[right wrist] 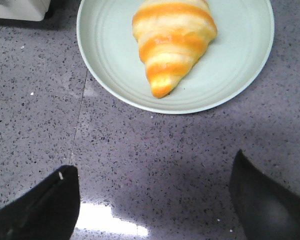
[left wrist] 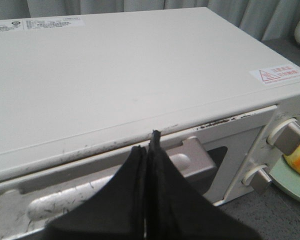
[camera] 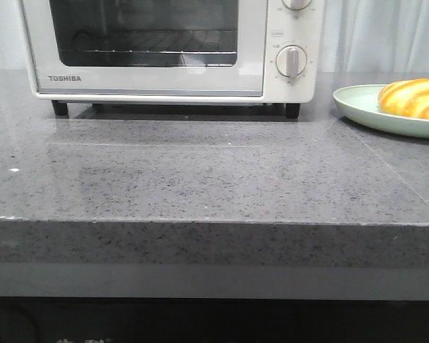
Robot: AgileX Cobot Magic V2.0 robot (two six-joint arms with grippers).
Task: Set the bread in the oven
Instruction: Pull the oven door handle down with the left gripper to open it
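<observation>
The white TOSHIBA oven [camera: 171, 50] stands at the back of the grey counter with its glass door closed. The bread [camera: 413, 98], a golden bun with orange stripes, lies on a pale green plate [camera: 357, 107] to the oven's right. In the left wrist view my left gripper [left wrist: 151, 142] is shut and empty, its tips just above the oven's silver door handle [left wrist: 197, 160], over the top front edge of the oven [left wrist: 130, 75]. In the right wrist view my right gripper [right wrist: 152, 180] is open and empty above bare counter, short of the plate [right wrist: 240, 65] and bread [right wrist: 172, 40]. Neither gripper shows in the front view.
The speckled grey counter [camera: 200, 179] runs forward to its front edge. Two round knobs [camera: 292, 61] sit on the oven's right panel, also seen in the left wrist view [left wrist: 287, 135]. Pale curtains hang behind the oven.
</observation>
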